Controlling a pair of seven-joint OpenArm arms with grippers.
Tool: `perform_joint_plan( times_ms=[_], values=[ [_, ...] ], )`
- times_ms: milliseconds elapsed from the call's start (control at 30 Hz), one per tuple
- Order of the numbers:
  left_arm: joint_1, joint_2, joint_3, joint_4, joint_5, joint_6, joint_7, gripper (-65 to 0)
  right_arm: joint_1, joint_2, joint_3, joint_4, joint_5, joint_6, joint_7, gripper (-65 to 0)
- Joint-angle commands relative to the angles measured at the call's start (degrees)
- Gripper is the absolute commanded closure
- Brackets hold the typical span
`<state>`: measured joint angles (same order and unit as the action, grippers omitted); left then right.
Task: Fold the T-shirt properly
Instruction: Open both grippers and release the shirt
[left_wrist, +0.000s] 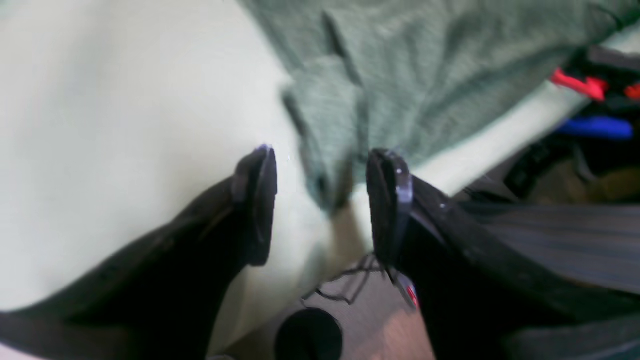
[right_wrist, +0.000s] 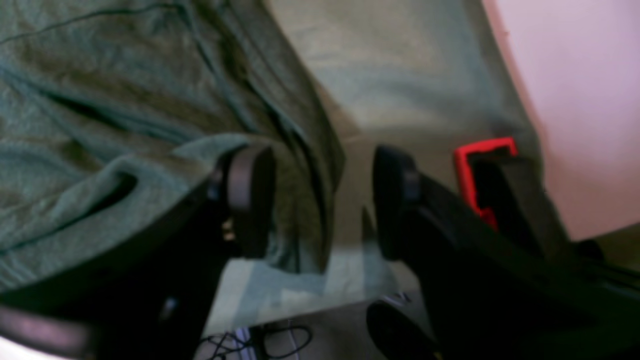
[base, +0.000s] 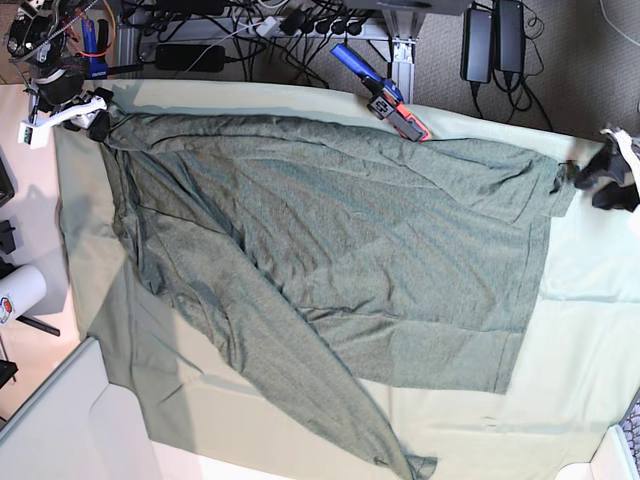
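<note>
Desk (base: 600, 350), covered by a pale mint-green tablecloth (base: 575, 400): the broadest item, running under both pincers and out past the garment on every side.

T-shirt (base: 340, 230): dark heathered grey-green knit, spread wrinkled over the cloth between the two pincers, which stand at its two opposite far corners in the base view. One long flap trails away from both pincers to a point at the cloth's near edge. In the left wrist view a bunched corner of the T-shirt (left_wrist: 340, 125) hangs in the gap between the jaws, its tip reaching down to the level of the fingertips. In the right wrist view the T-shirt (right_wrist: 125, 100) fills the ground ahead of that pincer, with a fold lying against the inner face of one finger (right_wrist: 247, 195).

Left pincer (left_wrist: 322, 200): black, jaws standing apart, with fabric between them but no pad pressed on it; the view is blurred, so touch cannot be told for certain. In the base view it sits at the shirt's corner on the right edge (base: 605, 175).

Right pincer (right_wrist: 320, 200): black, jaws parted, not clamped on the cloth; in the base view at the shirt's upper-left corner (base: 95, 118).

Red-and-blue hand tool (base: 385, 95): lies at the far edge of the desk, between the two pincers, just beside the shirt's edge.

White cylinder (base: 20, 292): off the cloth, near the right pincer's side.
</note>
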<state>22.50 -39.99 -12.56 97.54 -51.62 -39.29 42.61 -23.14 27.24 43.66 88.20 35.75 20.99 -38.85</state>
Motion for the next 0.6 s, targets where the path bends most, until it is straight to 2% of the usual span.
perform_joint_plan(
  times_ms=[0,167,300,400,567],
  values=[
    [-0.46,-1.33,-2.38,0.79,-1.68,-0.71,-1.27,-32.5,0.92,1.44,1.75,1.66,0.74,-0.2,1.51,-31.4],
    [-0.39,-3.45,-7.43,1.73,-3.15,-0.71,-1.03,-32.4,5.79,1.46,5.4,6.01,1.79,-0.17,1.51,-31.4],
    [-0.39,-5.14,-7.45,4.81,-3.19,-0.71,-0.76,-32.4,12.17,1.46,2.89,8.13,2.23,-0.11,1.53,-31.4],
    [-0.39,-5.75,-7.45,8.35,-2.91,-0.71,-0.76,-32.4,17.59,1.2,-3.74,8.11,0.15,-0.07,2.47,-31.4],
    [0.76,-6.88,-7.43,12.11,-1.25,-0.71,-0.83,-32.4,26.82,-0.52,-20.15,6.27,-8.41,-0.2,5.38,-31.4]
  ],
)
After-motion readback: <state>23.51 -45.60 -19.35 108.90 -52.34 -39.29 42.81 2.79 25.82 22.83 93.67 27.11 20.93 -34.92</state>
